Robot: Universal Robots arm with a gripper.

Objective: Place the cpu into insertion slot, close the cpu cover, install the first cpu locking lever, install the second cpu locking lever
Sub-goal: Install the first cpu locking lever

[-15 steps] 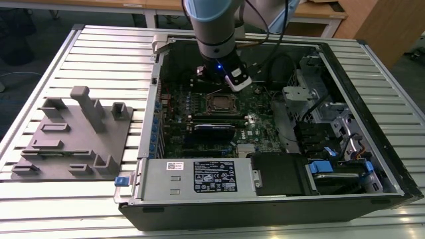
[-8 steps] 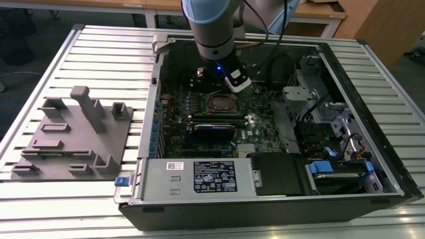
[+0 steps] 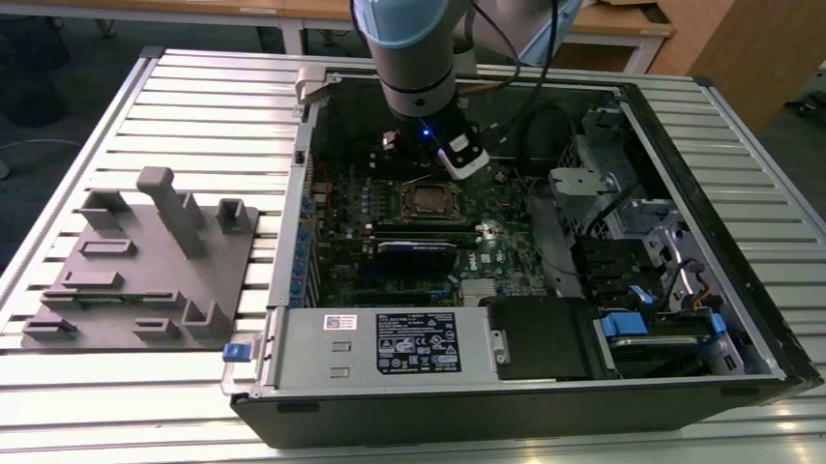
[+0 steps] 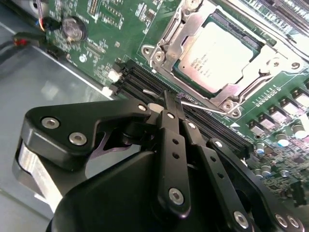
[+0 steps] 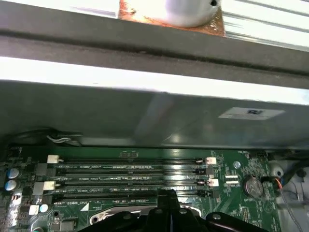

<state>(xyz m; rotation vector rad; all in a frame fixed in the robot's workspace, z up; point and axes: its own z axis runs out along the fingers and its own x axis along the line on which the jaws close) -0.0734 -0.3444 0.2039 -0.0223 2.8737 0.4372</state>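
Observation:
In the second wrist view the cpu [image 4: 219, 53] lies flat in the insertion slot [image 4: 155, 55], dull silver top up. The cpu cover [image 4: 260, 79], a silver frame, is down around it. A thin silver locking lever [image 4: 205, 106] runs along the socket's edge on the memory-slot side. My gripper [image 4: 166, 99] is shut, its black fingers meeting right over that lever; whether they touch it I cannot tell. In the exterior view the gripper [image 3: 446, 166] hangs inside the open computer case, just behind the socket [image 3: 431, 201]. In the first wrist view the fingertips [image 5: 168, 194] sit by the memory slots.
Long black memory slots [image 5: 130, 174] lie between the socket and the case wall [image 5: 145, 116]. A coin battery [image 4: 73, 29] sits on the board. A grey fixture block [image 3: 142, 261] stands at the exterior view's left, the power supply [image 3: 387, 343] in front, drive bays [image 3: 620, 222] at the right.

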